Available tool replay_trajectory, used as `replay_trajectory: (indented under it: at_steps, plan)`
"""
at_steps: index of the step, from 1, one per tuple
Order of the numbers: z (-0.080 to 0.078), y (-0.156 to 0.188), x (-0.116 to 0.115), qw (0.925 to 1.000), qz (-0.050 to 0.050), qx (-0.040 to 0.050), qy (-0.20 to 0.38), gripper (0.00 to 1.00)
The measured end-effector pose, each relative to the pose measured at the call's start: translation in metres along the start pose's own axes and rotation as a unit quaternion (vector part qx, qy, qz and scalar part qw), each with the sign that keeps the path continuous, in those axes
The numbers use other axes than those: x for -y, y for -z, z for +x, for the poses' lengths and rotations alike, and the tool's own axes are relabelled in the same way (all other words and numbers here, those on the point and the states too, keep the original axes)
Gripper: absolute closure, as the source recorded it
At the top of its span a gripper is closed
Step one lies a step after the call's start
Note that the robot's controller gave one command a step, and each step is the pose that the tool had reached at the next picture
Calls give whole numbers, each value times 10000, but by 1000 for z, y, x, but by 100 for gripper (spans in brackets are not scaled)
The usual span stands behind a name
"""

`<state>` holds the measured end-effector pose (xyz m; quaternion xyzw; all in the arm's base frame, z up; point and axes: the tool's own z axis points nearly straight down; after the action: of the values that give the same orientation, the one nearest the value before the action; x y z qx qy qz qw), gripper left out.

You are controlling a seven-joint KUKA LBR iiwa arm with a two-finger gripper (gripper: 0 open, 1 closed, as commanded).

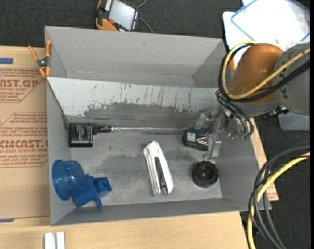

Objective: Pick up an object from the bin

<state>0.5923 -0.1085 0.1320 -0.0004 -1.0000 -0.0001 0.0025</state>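
Note:
My gripper [209, 135] is low at the right side of the bin, open, with one metal finger [203, 121] toward the back and the other toward the front. Between them lies the right end of a small dark blocky piece [195, 139]. From that piece a thin metal rod [146, 130] runs left to a black handle [81, 135] by the left wall. A black round cap [204, 174] sits just in front of the gripper. A white oblong thing with a dark slot [158, 168] lies on the floor to the left of the cap.
A blue plastic scoop-like piece [75, 183] fills the front left corner. The arm with its orange cover and yellow cables hangs over the bin's right rim. The sloped back wall rises behind the rod.

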Motion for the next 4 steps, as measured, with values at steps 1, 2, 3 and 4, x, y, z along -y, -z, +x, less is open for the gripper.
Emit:
replay_trajectory:
  at_steps: [1, 2, 3, 4]
  plan:
    - [-2, 5, 0, 10000, 5, 36, 8, 0]
    - [0, -62, -74, 9999, -8, 27, -136, 0]
    - [9, -1, -75, 9907, 8, 123, -1354, 0]
    - [41, -32, -154, 9962, -16, 31, -866, 0]
